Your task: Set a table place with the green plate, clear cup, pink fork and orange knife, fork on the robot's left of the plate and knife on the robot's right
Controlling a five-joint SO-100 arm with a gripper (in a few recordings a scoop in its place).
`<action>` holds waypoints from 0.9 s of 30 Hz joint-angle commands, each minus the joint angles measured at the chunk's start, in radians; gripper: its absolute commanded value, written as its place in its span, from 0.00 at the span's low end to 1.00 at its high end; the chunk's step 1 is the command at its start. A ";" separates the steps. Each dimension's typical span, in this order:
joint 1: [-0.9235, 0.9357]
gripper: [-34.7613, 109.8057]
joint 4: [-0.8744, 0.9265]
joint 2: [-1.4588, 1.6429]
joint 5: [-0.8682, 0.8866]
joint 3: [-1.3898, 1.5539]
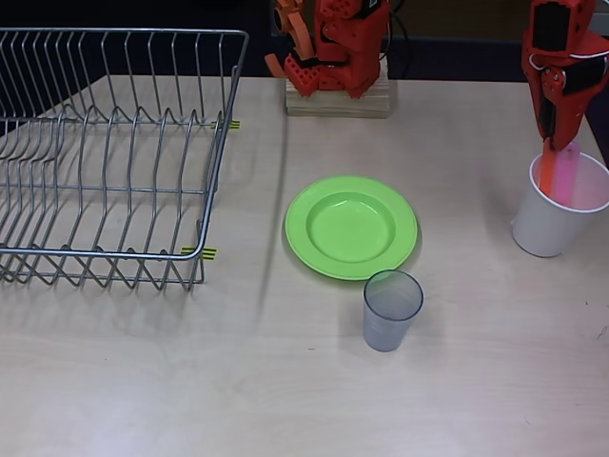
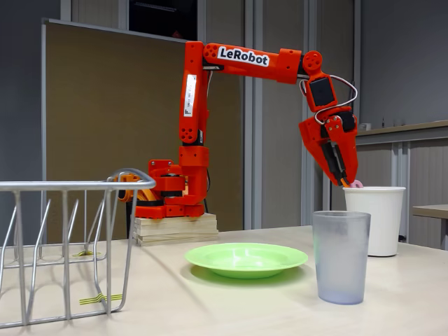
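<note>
The green plate (image 1: 351, 227) (image 2: 246, 258) lies flat at the table's middle. Just in front of it the clear cup (image 1: 391, 308) (image 2: 341, 256) stands upright. The orange knife (image 1: 547, 177) and the pink fork (image 1: 569, 175) stand upright side by side in an opaque white cup (image 1: 559, 206) (image 2: 374, 219) at the right. My gripper (image 1: 553, 145) (image 2: 346, 181) points down into that cup's mouth. Its fingers are drawn together on the knife's top end. The fork's rounded end (image 2: 356, 184) pokes out free beside the tip.
A wire dish rack (image 1: 105, 152) (image 2: 63, 245) takes up the left of the table. My arm's base sits on a wooden block (image 1: 338, 95) at the back centre. Bare tabletop lies on both sides of the plate and along the front edge.
</note>
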 commanded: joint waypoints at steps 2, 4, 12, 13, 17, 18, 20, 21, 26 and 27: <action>-0.002 0.24 0.034 0.023 -0.038 -0.028; 0.005 0.24 0.066 0.021 -0.078 -0.069; 0.035 0.24 0.216 0.008 -0.229 -0.272; 0.038 0.24 0.238 0.008 -0.241 -0.296; 0.043 0.24 0.336 0.008 -0.278 -0.410; 0.043 0.24 0.364 0.008 -0.279 -0.442; 0.043 0.24 0.411 0.006 -0.285 -0.497; 0.041 0.24 0.433 0.006 -0.288 -0.522; 0.018 0.24 0.511 0.049 -0.259 -0.594; 0.011 0.24 0.531 0.058 -0.249 -0.604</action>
